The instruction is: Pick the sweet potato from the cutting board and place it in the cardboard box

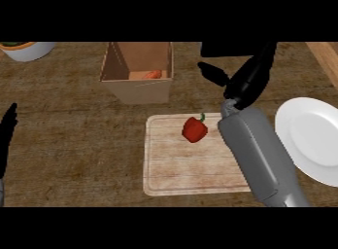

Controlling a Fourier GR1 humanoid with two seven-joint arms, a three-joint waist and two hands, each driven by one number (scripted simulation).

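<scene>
The cardboard box (137, 70) stands open at the back of the counter. An orange sweet potato (151, 75) lies inside it, against its right wall. My right hand (247, 78) hovers just right of the box with straight fingers and the thumb spread toward the box; it is open and holds nothing. The wooden cutting board (186, 165) lies in front of the box, partly under my right forearm. My left hand (0, 143) rests open at the left edge, fingers up.
A red bell pepper (194, 129) sits on the board's upper part. A white plate (319, 141) lies right of the board. A white bowl (27, 49) with something green stands at the back left. A wooden edge (337, 63) runs along the right.
</scene>
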